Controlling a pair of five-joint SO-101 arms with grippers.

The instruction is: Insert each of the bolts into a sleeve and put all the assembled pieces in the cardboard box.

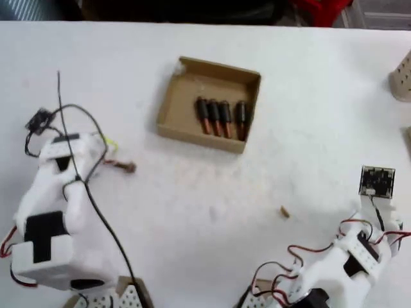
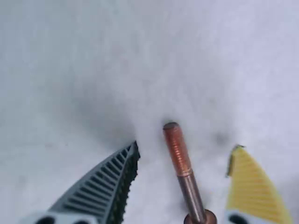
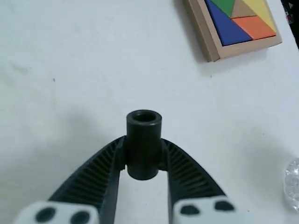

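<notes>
The box [image 1: 183,104] sits toward the far middle of the surface [image 1: 212,186], well inside the far edge. Four assembled pieces [image 1: 221,119] lie side by side in its right half, and its left half is bare floor. A wide stretch of open white surface lies between the box and both arms. A small brown bit [image 1: 284,212], too small to identify, lies in that stretch nearer the right arm [image 1: 347,263]. A perforated block [image 1: 402,78] stands at the right edge.

The left arm [image 1: 58,199] is at the left side, with a copper bolt [image 1: 122,167] lying on the surface just past its tip, well apart from the box. The left wrist view gives the detail. The left hand [image 2: 186,151] is spread, with a grey finger [image 2: 110,186] on one side and a yellow finger [image 2: 250,186] on the other. The bolt [image 2: 174,137] lies between them with a gap on each side, its threaded end pointing away from the hand.

In the right wrist view the right hand [image 3: 143,147] pinches a black sleeve [image 3: 144,126], which stands upright with its open bore facing up, above bare surface. Farther off lies a wooden puzzle tray [image 3: 212,49] with coloured pieces, and a clear round thing [image 3: 294,184] shows at the edge.
</notes>
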